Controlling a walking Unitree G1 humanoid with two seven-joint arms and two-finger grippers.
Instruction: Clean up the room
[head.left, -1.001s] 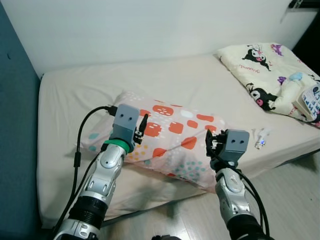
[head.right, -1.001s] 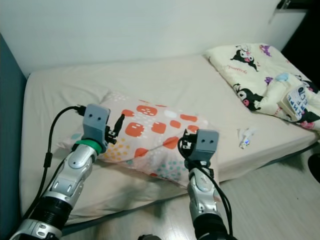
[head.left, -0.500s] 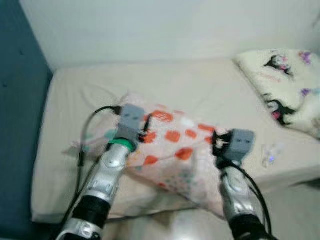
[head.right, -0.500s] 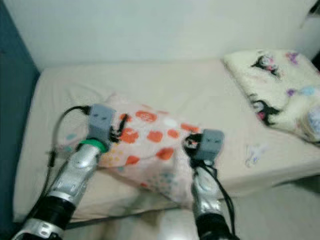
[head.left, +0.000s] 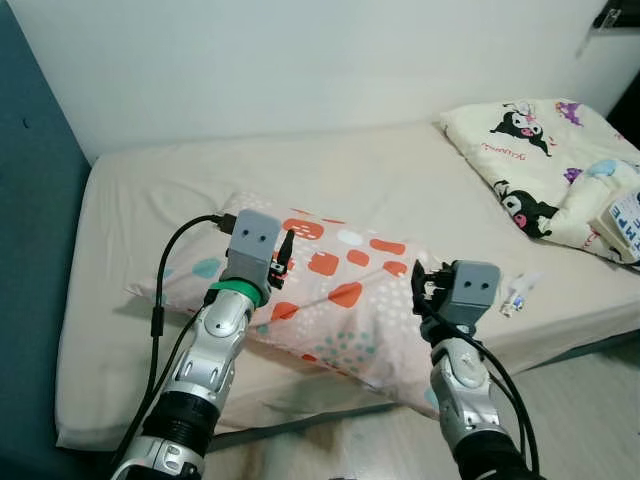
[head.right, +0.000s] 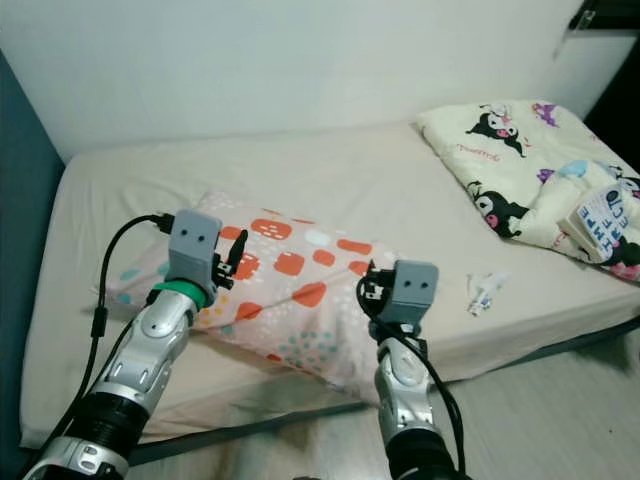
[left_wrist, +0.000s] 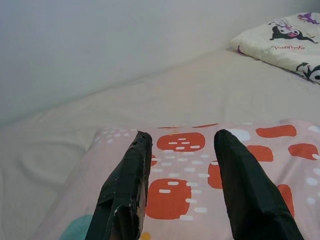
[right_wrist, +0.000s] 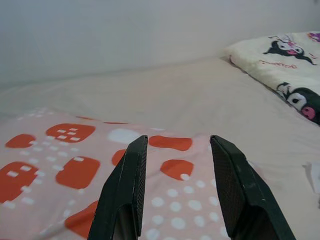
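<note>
A pink pillow (head.left: 340, 290) with orange and teal patches lies slantwise near the front edge of the beige bed (head.left: 330, 180), and its near corner hangs over that edge. My left gripper (head.left: 285, 255) hovers over the pillow's left half, open, with nothing between its fingers (left_wrist: 135, 165). My right gripper (head.left: 424, 285) stands over the pillow's right end, also open and empty, its fingers (right_wrist: 227, 170) spread above the dotted cloth (right_wrist: 75, 175).
A cream cartoon-print quilt (head.left: 530, 150) is bunched at the bed's back right, with a printed packet (head.left: 625, 215) on it. A small white wrapper (head.left: 515, 297) lies near the front right edge. A dark blue panel (head.left: 30, 250) bounds the left side; pale floor (head.left: 580, 400) lies at front right.
The head camera swung and blurred half a second ago, then settled close to its earlier view. Both grippers stay open over the pillow, in much the same places on it.
</note>
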